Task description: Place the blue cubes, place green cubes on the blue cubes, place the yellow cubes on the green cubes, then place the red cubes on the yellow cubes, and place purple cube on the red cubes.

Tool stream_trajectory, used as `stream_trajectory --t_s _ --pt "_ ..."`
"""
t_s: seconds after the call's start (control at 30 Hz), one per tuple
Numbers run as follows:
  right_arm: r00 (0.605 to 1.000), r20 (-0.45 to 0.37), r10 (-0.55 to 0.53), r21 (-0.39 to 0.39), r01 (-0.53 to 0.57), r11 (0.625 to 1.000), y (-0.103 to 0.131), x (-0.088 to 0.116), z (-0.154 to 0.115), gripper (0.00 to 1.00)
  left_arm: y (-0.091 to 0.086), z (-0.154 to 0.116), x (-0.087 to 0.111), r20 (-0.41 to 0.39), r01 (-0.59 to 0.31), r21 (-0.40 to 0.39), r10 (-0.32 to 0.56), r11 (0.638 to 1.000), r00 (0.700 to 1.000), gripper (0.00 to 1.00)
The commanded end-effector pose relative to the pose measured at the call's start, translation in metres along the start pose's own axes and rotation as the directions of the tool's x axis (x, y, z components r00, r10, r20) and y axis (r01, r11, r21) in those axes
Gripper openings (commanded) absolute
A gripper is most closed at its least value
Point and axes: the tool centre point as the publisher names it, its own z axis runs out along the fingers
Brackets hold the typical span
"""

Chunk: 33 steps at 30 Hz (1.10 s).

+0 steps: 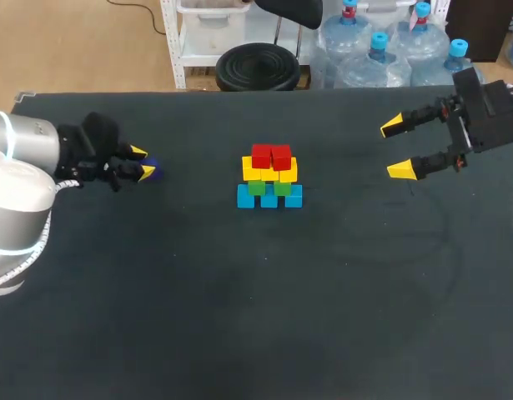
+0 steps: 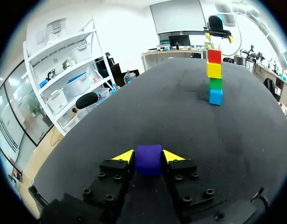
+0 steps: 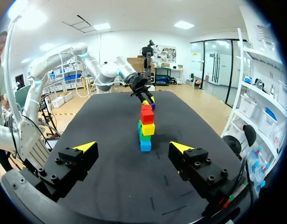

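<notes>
Our left hand (image 1: 143,162) grasps the purple cube (image 2: 148,158) at nine o'clock on the tabletop (image 1: 239,317), ready to crown the red cubes (image 1: 270,156) topping the centre stack (image 1: 269,179). Our right hand (image 1: 397,147) hangs released at three o'clock, well clear of it.

In the head view the purple cube (image 1: 154,172) shows only as a sliver behind the left arm's fingers (image 1: 139,152).

L pincer (image 1: 143,162) clamped tight — R pincer (image 1: 396,148) spread wide.
</notes>
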Motion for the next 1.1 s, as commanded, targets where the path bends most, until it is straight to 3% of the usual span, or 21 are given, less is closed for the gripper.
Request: stream_trajectory --t_s 0.03,0.23,0.4,0.57,0.7,0.9,1.1 --pt "1.0 0.0 -0.001 0.001 0.001 1.0 0.0 0.0 0.001 1.0 0.002 0.002 -0.001 -0.001 0.0 0.003 0.0 1.0 1.0 0.0" --pt "1.0 0.0 -0.001 0.001 0.001 1.0 0.0 0.0 0.001 1.0 -0.002 0.0 -0.006 0.003 -0.009 0.006 0.009 1.0 1.0 0.0" --pt "1.0 0.0 -0.001 0.001 0.001 1.0 0.0 0.0 0.001 1.0 -0.009 -0.01 -0.021 0.002 -0.051 0.04 0.051 0.998 0.999 0.0" --pt "1.0 0.0 -0.001 0.001 0.001 1.0 0.0 0.0 0.001 1.0 -0.016 -0.026 -0.045 0.046 -0.091 0.149 0.085 0.985 0.995 0.0" --pt "1.0 0.0 -0.001 0.001 0.001 1.0 0.0 0.0 0.001 1.0 -0.02 -0.042 -0.067 0.033 -0.136 0.193 0.132 0.972 0.991 0.0" --pt "1.0 0.0 -0.001 0.001 0.001 1.0 0.0 0.0 0.001 1.0 -0.025 -0.06 -0.098 0.062 -0.18 0.216 0.171 0.96 0.983 0.0" --pt "1.0 0.0 -0.001 0.001 0.001 1.0 0.0 0.0 0.001 1.0 -0.038 -0.061 -0.131 0.074 -0.226 0.225 0.214 0.948 0.974 0.0"
